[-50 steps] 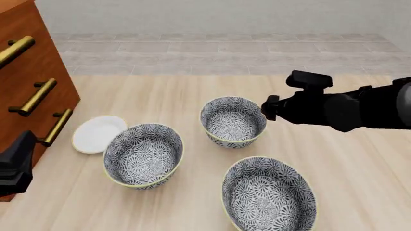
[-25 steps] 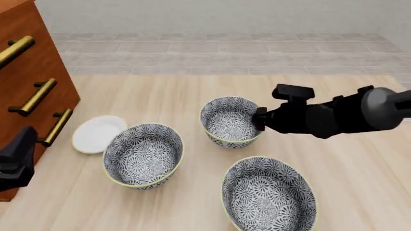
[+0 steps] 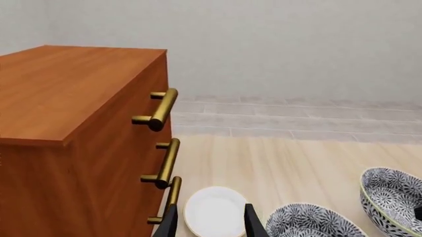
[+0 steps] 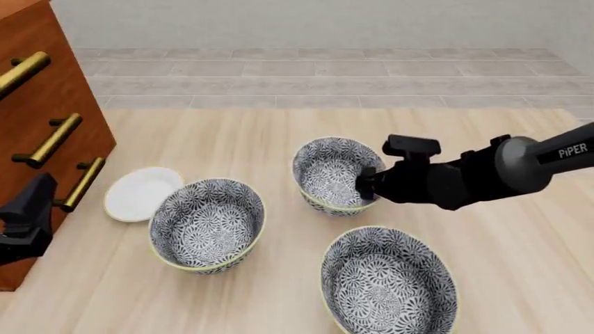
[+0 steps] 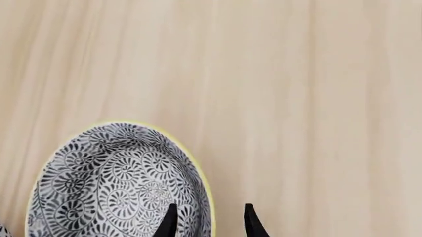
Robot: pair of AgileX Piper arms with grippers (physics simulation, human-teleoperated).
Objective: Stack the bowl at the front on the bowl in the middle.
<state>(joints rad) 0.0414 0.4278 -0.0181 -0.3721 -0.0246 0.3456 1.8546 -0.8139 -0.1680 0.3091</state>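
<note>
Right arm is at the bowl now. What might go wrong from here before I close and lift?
1. The right gripper is open and straddles only one side of the rim of the bowl at the back; such an edge hold may let it tilt or slip when lifted.
2. Closing off-centre may shove it across the table.
3. The bowl in the middle sits beside a white dish, so a swinging carry may knock either one.

Wooden cabinet with three brass handles stands at the counter left edge; small white dish lies beside it.
</note>
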